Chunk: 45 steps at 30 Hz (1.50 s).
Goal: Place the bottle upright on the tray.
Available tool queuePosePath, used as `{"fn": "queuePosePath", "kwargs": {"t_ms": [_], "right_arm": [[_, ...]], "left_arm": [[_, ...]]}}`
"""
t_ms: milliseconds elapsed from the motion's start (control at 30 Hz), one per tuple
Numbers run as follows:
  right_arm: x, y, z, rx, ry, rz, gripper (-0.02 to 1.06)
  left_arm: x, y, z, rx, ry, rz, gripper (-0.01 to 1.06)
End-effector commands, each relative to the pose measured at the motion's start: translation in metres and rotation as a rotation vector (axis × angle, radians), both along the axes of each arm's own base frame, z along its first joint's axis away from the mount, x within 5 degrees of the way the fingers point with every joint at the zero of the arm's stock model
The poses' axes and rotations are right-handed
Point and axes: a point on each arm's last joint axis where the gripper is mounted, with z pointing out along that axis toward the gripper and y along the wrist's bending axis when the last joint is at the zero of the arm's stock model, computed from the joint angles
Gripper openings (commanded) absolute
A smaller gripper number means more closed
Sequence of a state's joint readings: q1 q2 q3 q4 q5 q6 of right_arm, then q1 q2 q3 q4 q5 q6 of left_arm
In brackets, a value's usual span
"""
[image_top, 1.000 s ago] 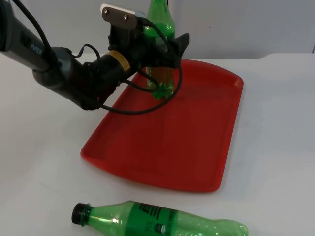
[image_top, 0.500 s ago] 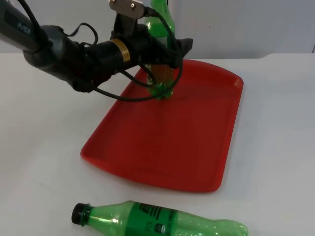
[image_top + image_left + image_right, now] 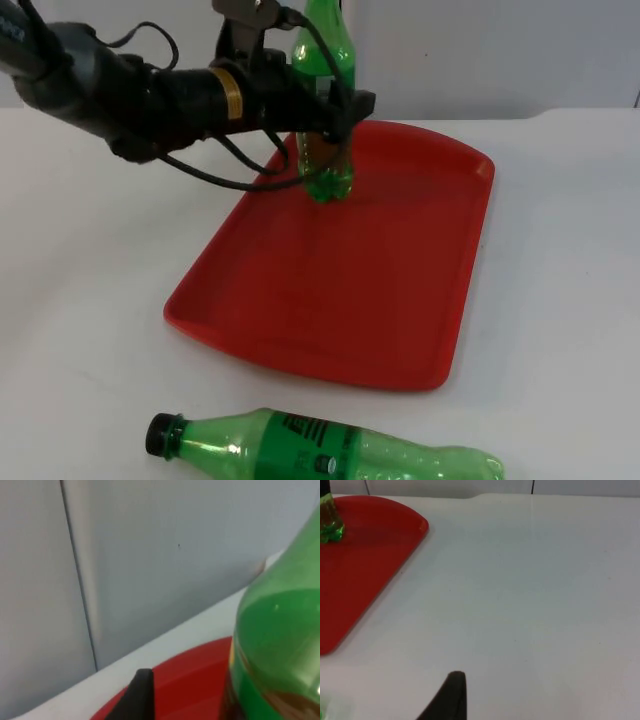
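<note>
Drawing back leftward — left gripper (image 3: pixel 335 105) still around upright bottle (image 3: pixel 323 60) on tray (image 3: pixel 400 290).

White table (image 3: pixel 560 250): red tray (image 3: pixel 400 300), lying bottle (image 3: pixel 320 453)

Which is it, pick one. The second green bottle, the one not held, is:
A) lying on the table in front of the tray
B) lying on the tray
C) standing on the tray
A: the second bottle lies on its side on the white table, off the red tray.
</note>
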<state>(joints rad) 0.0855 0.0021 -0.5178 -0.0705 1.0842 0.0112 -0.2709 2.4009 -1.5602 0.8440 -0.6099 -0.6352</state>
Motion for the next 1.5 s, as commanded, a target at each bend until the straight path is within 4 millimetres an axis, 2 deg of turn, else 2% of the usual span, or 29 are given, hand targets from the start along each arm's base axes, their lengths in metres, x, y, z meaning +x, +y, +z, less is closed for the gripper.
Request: {"fn": "queuePosePath", "kwargs": {"t_ms": [0, 100, 233, 500, 633, 833, 1000, 1033, 1167, 1200, 1300, 1367, 1400, 1467], "right_arm": [[0.0, 0.0, 0.0, 0.002, -0.009, -0.004, 1.05], [0.0, 0.0, 0.0, 0.002, -0.009, -0.004, 1.05], [0.0, 0.0, 0.0, 0.002, -0.009, -0.004, 1.05], [0.0, 0.0, 0.0, 0.002, -0.009, -0.004, 1.05], [0.0, 0.0, 0.0, 0.002, -0.009, -0.004, 1.05], [0.0, 0.0, 0.0, 0.002, -0.009, -0.004, 1.05], [0.0, 0.0, 0.0, 0.002, -0.009, -0.004, 1.05], [0.0, 0.0, 0.0, 0.002, -0.009, -0.004, 1.05], [0.0, 0.0, 0.0, 0.002, -0.009, -0.004, 1.05], [0.0, 0.0, 0.0, 0.002, -0.009, -0.004, 1.05], [0.0, 0.0, 0.0, 0.002, -0.009, -0.004, 1.05], [0.0, 0.0, 0.0, 0.002, -0.009, -0.004, 1.05], [0.0, 0.0, 0.0, 0.002, -0.009, -0.004, 1.05], [0.0, 0.0, 0.0, 0.002, -0.009, -0.004, 1.05]], "left_arm": [[-0.001, 0.001, 0.008, 0.018, 0.015, -0.009, 1.05], [-0.005, 0.002, 0.019, 0.084, 0.046, -0.043, 1.05], [-0.015, 0.005, 0.03, 0.091, 0.056, -0.052, 1.05], [-0.035, 0.029, 0.039, 0.177, 0.105, 0.034, 1.05], [-0.055, 0.044, 0.057, 0.177, 0.11, 0.056, 1.05], [-0.074, 0.049, 0.078, 0.171, 0.094, 0.062, 1.05], [-0.097, 0.059, 0.11, 0.161, 0.074, 0.122, 1.05], [-0.097, 0.059, 0.11, 0.161, 0.074, 0.122, 1.05], [-0.117, 0.07, 0.144, 0.139, 0.057, 0.214, 1.05], [-0.117, 0.07, 0.144, 0.139, 0.057, 0.214, 1.05], [-0.136, 0.083, 0.178, 0.08, 0.047, 0.333, 1.05], [-0.145, 0.088, 0.192, 0.031, 0.051, 0.39, 1.05], [-0.145, 0.088, 0.192, 0.031, 0.051, 0.39, 1.05], [-0.162, 0.1, 0.22, -0.023, 0.029, 0.495, 1.05]]}}
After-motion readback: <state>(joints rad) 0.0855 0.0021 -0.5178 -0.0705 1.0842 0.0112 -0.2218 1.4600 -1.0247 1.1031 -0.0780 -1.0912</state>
